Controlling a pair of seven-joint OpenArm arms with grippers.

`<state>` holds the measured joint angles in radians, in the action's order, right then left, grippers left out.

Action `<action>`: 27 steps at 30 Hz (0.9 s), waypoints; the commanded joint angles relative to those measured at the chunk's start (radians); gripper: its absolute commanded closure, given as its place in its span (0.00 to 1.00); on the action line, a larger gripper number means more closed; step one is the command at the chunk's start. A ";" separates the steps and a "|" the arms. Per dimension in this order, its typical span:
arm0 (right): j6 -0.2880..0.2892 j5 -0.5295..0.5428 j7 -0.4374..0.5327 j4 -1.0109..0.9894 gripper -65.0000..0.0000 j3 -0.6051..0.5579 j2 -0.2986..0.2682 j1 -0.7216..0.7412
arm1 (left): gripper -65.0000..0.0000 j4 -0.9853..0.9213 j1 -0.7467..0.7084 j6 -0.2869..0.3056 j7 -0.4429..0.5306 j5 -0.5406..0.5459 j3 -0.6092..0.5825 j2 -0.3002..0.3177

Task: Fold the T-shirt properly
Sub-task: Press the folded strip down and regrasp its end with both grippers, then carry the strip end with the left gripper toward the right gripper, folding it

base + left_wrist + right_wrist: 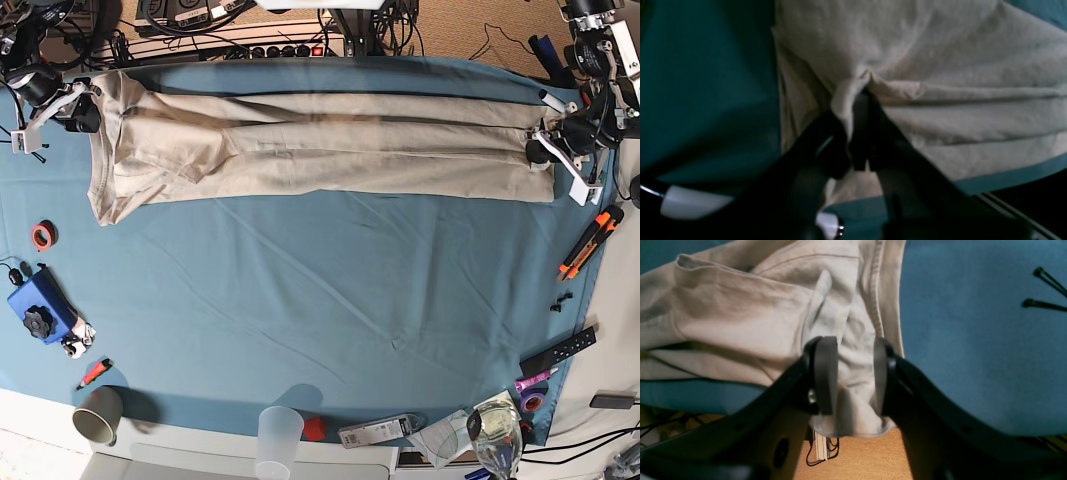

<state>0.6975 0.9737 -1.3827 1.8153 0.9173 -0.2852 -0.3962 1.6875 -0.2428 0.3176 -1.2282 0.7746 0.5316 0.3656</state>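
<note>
One end of the T-shirt (320, 145) pinched, stretched long across the blue tablecloth (320, 300) toward 12 o'clock.

The left gripper (858, 100) is clamped on a small bunched tuck at the 3 o'clock end; the right gripper (850, 373) hovers above the fabric with empty, part-spread jaws at 9 o'clock. Risk: the left tuck, seemingly thin in the dim view, slips out under tension, collapsing the fold.
</note>
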 commanded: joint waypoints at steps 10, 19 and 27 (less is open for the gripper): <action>0.001 0.020 0.023 0.015 0.71 0.011 -0.023 0.000 | 1.00 0.160 -0.004 0.043 -0.035 -0.003 -0.005 0.011; 0.001 0.019 0.023 0.015 0.71 0.011 -0.023 0.000 | 1.00 0.333 -0.004 0.052 0.018 0.024 -0.005 0.020; 0.001 0.004 0.025 0.015 0.71 0.011 -0.022 0.000 | 1.00 0.463 -0.007 0.205 0.017 0.260 -0.015 -0.023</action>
<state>0.6971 0.9665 -1.3811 1.8153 0.9173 -0.2852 -0.3962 2.1334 -0.2550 0.5194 -1.2301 1.0080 0.5140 0.3328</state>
